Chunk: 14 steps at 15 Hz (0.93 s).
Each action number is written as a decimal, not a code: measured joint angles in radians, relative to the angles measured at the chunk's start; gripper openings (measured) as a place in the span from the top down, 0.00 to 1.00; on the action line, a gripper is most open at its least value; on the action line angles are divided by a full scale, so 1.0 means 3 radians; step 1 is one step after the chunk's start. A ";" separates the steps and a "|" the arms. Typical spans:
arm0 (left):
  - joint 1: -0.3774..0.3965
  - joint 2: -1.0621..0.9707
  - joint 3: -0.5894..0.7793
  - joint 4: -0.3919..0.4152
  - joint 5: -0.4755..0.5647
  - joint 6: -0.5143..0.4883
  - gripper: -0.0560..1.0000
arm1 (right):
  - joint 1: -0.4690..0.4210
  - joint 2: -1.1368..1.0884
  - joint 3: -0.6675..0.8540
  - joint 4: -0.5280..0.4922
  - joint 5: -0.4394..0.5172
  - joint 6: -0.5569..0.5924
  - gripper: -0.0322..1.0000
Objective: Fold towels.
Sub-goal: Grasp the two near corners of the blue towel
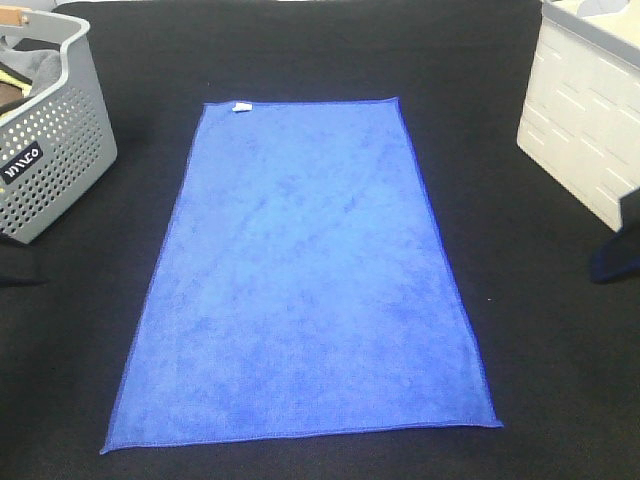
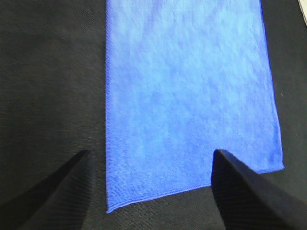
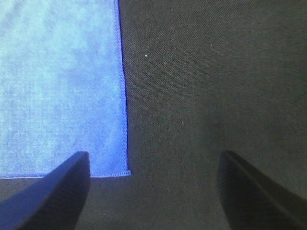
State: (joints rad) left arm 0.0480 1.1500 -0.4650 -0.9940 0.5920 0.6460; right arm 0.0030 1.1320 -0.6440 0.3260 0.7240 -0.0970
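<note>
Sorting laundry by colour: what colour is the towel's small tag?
White tag, clearest in exterior high view.

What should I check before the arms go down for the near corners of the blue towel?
1. The blue towel lies flat and fully spread: ok.
2. The left gripper is open and empty: ok.
3. The right gripper is open and empty: ok.
4. The near right corner is centred between the right gripper's fingers: not ok, it lies close to one finger.
5. The grey perforated basket and the white crate sit apart from the towel: ok.
6. Gripper height above the cloth: cannot tell.
</note>
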 joint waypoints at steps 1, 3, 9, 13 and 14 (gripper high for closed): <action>0.0000 0.0230 -0.0040 -0.0193 0.0033 0.0237 0.32 | 0.0000 0.0217 -0.0073 0.0090 0.0000 -0.0110 0.29; 0.0000 0.0657 -0.0103 -0.0467 0.0057 0.0547 0.32 | 0.0000 0.0713 -0.0180 0.0533 -0.0010 -0.0570 0.29; 0.0000 0.1557 -0.0203 -0.0603 0.0060 0.0827 0.32 | 0.0000 0.1860 -0.0187 0.1880 -0.0050 -0.1780 0.29; -0.0373 0.1963 -0.0207 -0.0837 -0.0257 0.0990 0.32 | 0.0000 0.2373 -0.0193 0.2223 -0.0080 -0.2160 0.29; -0.0470 0.2030 -0.0223 -0.0893 -0.0367 0.1000 0.32 | 0.0010 0.2457 -0.0193 0.2267 -0.0077 -0.2190 0.29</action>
State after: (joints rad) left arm -0.0930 1.7590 -0.5320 -1.2620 0.4820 0.9460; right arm 0.0060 1.8690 -0.7020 1.0060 0.7010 -0.7540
